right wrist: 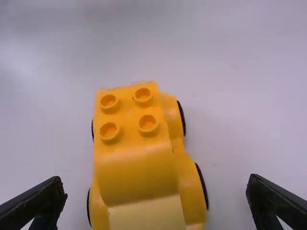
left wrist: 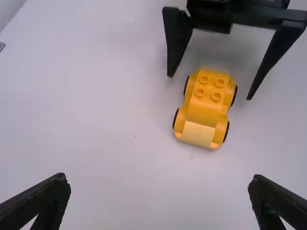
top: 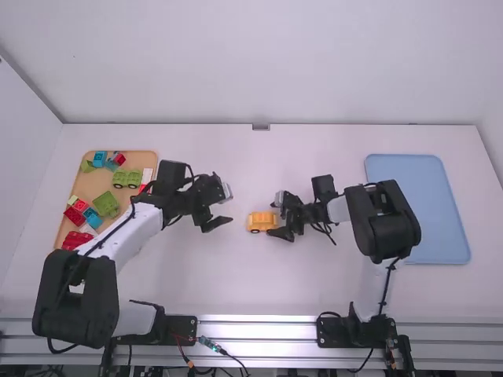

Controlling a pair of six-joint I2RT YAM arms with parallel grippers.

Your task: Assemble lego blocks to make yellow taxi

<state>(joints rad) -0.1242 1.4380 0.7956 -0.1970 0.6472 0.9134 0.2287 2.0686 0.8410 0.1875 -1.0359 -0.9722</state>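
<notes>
The yellow taxi (top: pixel 261 222) stands on its wheels mid-table, its body assembled with several studs on top. My right gripper (top: pixel 280 217) is open at the car's right end. In the left wrist view, the yellow car (left wrist: pixel 205 108) has the other arm's open fingers on either side of its far end, apart from it. Seen from the right wrist, the car (right wrist: pixel 136 143) lies between and ahead of the fingers of my right gripper (right wrist: pixel 156 189). My left gripper (top: pixel 229 209) stands open to the left of the car; its own wrist view shows the left gripper (left wrist: pixel 158 184) with nothing between its fingers.
At the far left, a tan tray (top: pixel 142 161) holds green, red and blue blocks and a green wheeled piece (top: pixel 126 179). A blue tray (top: pixel 428 206) lies on the right, partly behind the right arm. Bare white table (top: pixel 236 275) lies in front of the car.
</notes>
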